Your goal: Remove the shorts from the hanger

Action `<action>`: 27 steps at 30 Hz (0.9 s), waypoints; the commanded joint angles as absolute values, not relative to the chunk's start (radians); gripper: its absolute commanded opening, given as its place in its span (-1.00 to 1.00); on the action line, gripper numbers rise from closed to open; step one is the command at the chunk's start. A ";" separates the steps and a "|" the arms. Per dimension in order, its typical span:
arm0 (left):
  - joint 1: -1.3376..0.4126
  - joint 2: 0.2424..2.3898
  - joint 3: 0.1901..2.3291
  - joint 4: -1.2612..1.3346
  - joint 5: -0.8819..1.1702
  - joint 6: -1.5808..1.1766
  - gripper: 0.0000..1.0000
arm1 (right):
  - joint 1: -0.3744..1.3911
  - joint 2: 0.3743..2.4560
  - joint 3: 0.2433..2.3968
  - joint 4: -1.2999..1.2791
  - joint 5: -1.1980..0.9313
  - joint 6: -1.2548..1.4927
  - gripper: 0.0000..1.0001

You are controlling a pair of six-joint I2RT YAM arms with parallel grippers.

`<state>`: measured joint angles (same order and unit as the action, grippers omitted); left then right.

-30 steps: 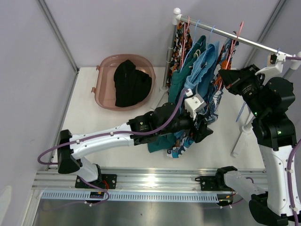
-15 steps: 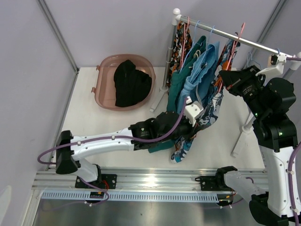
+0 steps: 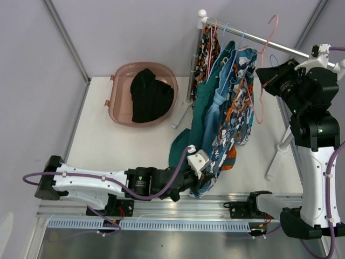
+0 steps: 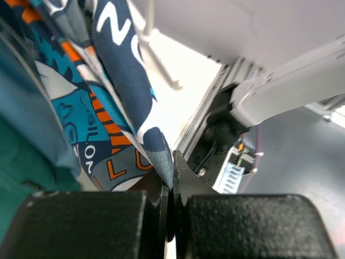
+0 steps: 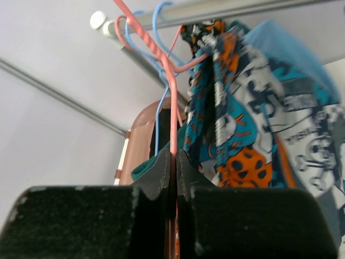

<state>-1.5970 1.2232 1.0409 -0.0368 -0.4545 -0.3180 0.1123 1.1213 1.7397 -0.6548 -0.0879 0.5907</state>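
The patterned orange, blue and grey shorts (image 3: 232, 124) hang stretched from the rail down toward the near edge. My left gripper (image 3: 200, 182) is shut on their lower hem, and the left wrist view shows the hem of the patterned shorts (image 4: 108, 108) pinched between the jaws of the left gripper (image 4: 172, 172). Up by the rail, my right gripper (image 3: 261, 73) is shut on the thin pink hanger (image 3: 263, 51); in the right wrist view the pink hanger (image 5: 173, 108) runs up from the right gripper (image 5: 173, 162). Teal shorts (image 3: 197, 108), light blue shorts (image 3: 215, 110) and camouflage shorts (image 3: 207, 46) hang alongside. Black shorts (image 3: 151, 94) lie in the basin.
A pink basin (image 3: 116, 81) sits at the back left of the table. The clothes rack's rail (image 3: 285, 48) crosses the back right, with its post (image 3: 200, 32) and legs (image 3: 275, 156) on the table. Blue hangers (image 5: 159, 81) hang beside the pink one.
My left gripper shut on the patterned shorts' hem and pulled back toward the near edge, stretching the fabric. The right gripper moved the pink hanger a little without raising it.
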 commanded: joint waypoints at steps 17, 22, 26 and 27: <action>-1.247 1.552 1.584 -0.162 -0.402 -0.218 -1.00 | 0.072 0.769 1.776 -0.998 -0.224 0.649 -1.00; -1.193 1.663 1.712 -0.282 -0.371 -0.238 -1.00 | 0.086 0.745 1.909 -1.221 -0.108 0.580 -1.00; -1.229 1.563 1.521 -0.184 -0.319 -0.288 -1.00 | 0.138 0.775 1.956 -1.250 -0.016 0.564 -1.00; -1.238 1.542 1.453 -0.158 -0.319 -0.294 -1.00 | 0.147 0.784 1.959 -1.233 -0.002 0.565 -1.00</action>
<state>-1.1976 1.6184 1.5768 -0.1997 -0.3729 -0.2638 0.1169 0.7292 1.9343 -1.1889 -0.0898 0.5968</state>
